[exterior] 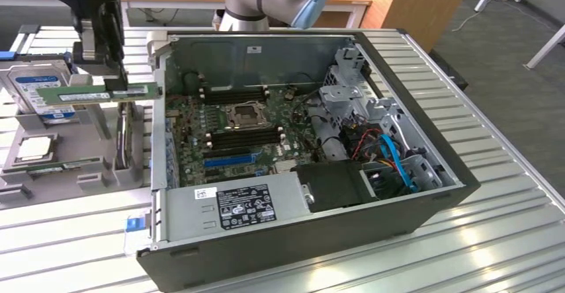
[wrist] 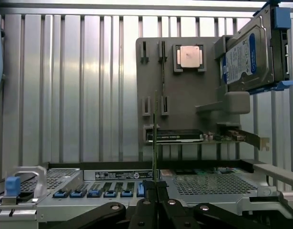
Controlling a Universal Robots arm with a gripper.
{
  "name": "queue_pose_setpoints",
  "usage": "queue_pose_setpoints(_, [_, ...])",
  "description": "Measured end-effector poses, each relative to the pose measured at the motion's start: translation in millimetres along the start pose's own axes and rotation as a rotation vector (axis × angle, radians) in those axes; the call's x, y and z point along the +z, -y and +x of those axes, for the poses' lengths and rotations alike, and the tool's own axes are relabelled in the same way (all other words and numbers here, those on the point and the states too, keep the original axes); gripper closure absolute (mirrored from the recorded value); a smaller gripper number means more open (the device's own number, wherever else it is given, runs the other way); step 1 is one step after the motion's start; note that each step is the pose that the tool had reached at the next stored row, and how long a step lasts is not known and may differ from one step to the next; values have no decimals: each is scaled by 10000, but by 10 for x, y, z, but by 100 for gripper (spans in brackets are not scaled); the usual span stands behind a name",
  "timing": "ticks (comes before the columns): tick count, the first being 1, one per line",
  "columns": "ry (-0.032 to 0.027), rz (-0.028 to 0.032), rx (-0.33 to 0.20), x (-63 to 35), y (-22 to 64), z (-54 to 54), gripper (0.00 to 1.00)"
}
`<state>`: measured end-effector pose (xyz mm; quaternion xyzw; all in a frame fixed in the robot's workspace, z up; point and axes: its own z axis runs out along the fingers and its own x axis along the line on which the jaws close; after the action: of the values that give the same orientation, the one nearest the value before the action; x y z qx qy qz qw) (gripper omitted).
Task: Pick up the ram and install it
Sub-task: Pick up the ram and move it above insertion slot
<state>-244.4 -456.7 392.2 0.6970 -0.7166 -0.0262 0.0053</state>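
The ram [exterior: 79, 95] is a thin green stick with a pale label. It hangs level in the air over the grey parts holder [exterior: 97, 174], at the exterior view's left of the open computer case [exterior: 424, 194]. My gripper [exterior: 115, 83] is shut on the stick's upper edge. In the wrist view the ram [wrist: 155, 138] shows edge-on as a thin vertical line rising from between my gripper [wrist: 155, 193] fingers. The black memory slots [exterior: 243, 137] on the motherboard lie inside the case, to the exterior view's right of the stick.
The grey holder [wrist: 184, 109] carries a hard drive [wrist: 251, 55], a processor chip [wrist: 190, 56], an expansion card [wrist: 182, 137] and another green stick [exterior: 62, 167]. The case wall [exterior: 159, 141] stands between holder and motherboard. A power supply [exterior: 243, 204] fills the case's front.
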Motion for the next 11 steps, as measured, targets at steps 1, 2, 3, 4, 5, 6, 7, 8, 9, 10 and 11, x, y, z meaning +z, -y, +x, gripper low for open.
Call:
queue_pose_setpoints(1, [0, 0, 0, -1, 21, -1, 88])
queue_pose_setpoints(2, [0, 0, -1, -2, 41, -1, 88])
queue_pose_setpoints(3, [0, 0, 0, -3, 65, -2, 88])
queue_pose_setpoints(4, [0, 0, 1, -4, 88, -3, 88])
queue_pose_setpoints(5, [1, 1, 1, -5, 112, -3, 88])
queue_pose_setpoints(6, [1, 1, 1, -5, 138, -4, 88])
queue_pose_setpoints(7, [0, 0, 0, -7, 164, -5, 88])
queue_pose_setpoints(8, [0, 0, 0, -8, 190, -5, 88])
queue_pose_setpoints(9, [0, 0, 0, -9, 218, -6, 88])
queue_pose_setpoints(10, [0, 0, -1, -11, 244, -7, 88])
queue_pose_setpoints(11, [0, 0, 0, -12, 270, -8, 88])
